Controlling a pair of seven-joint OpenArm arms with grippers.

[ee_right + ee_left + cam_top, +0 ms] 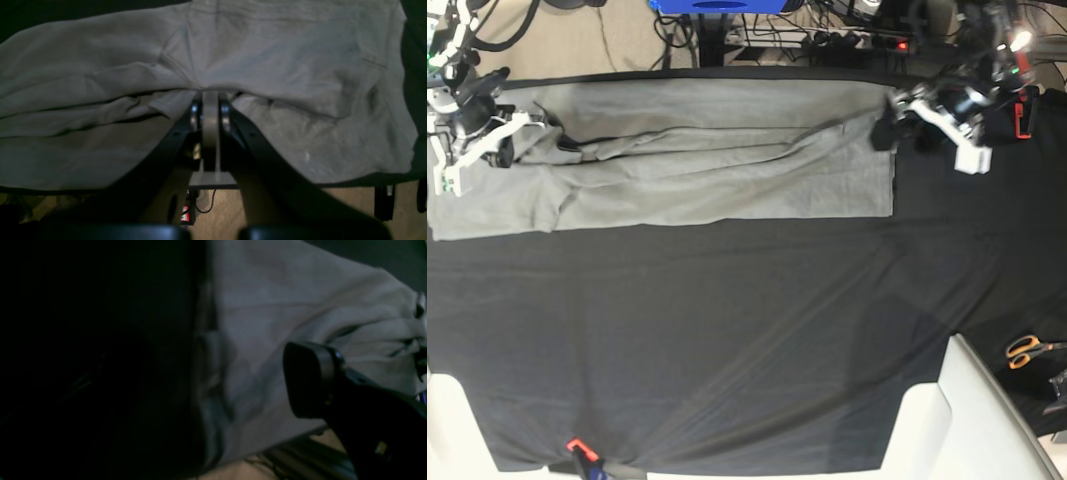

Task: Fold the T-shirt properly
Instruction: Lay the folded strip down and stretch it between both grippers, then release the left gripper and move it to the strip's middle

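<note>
The grey T-shirt [717,165] lies along the far side of the black table cloth [727,330], folded into a long band with creases. My right gripper [532,130] is at the shirt's left end. In the right wrist view its fingers [210,95] are closed together, empty, above the T-shirt [267,60]. My left gripper [885,130] is at the shirt's right edge. In the left wrist view one dark finger [310,380] stands well off centre over the T-shirt [267,306], so the jaws look open. The other finger is lost in darkness.
Orange-handled scissors [1027,350] lie at the right edge. White blocks stand at the front right [987,420] and front left [447,430]. Cables and a power strip [857,40] run behind the table. A small red clamp [577,445] sits at the front edge.
</note>
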